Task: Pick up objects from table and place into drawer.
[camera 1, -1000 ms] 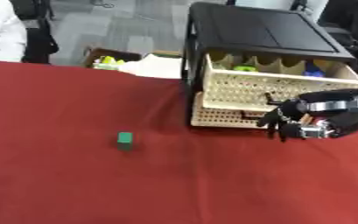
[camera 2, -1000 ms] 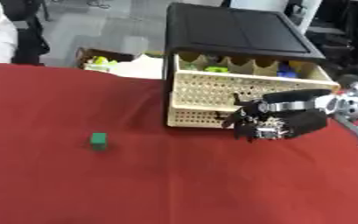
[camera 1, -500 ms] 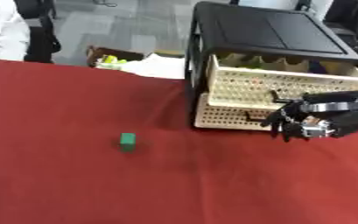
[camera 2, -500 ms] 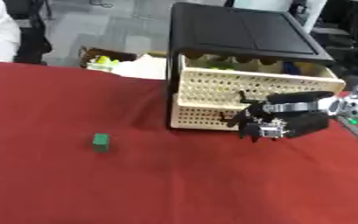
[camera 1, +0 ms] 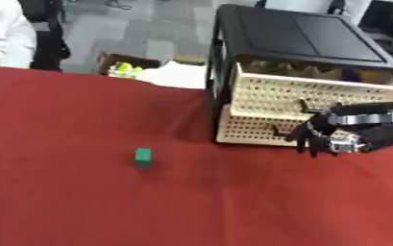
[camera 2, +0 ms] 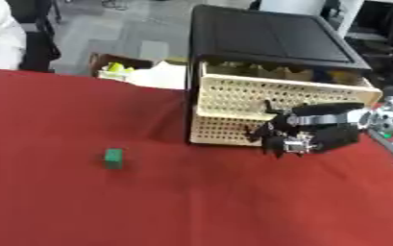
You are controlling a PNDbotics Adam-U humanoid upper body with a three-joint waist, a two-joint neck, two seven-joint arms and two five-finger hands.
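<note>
Bench: red cloth-covered bench [camera 1: 81, 202], filling the lower part of both views.
Drawer unit: black cabinet [camera 2: 266, 36] at 1 o'clock on the bench, holding 2 cream perforated drawers.
Upper drawer: upper drawer [camera 1: 317, 91] pulled partly out; small yellow, green and blue things show along its open top, too blurred to name.
Lower drawer: lower drawer [camera 2: 220, 129] looks pushed in or nearly so; its handle is partly hidden.
Green block: green block [camera 1: 143, 156], 1 small piece lying alone at 9 o'clock from the middle of the bench, well apart from the cabinet and from any hand.
Right robot hand: right robot hand [camera 2: 304, 134] at 3 o'clock, just before the drawer fronts, dark fingers curled downward toward the cloth; nothing shows between them, and it is about half open, holding nothing. Whether it touches the lower drawer cannot be told.
Left robot hand: not seen in either view.
Handling, judged: the block looks rigid, light, not fragile; smooth faces may slip, and it could tip or skid on the cloth if nudged.
Hold, judged: pinch 2 opposite side faces, thumb against fingers, from above.
Box: cardboard box [camera 1: 128, 67] at 11 o'clock beyond the bench edge, with yellow-green contents.
</note>
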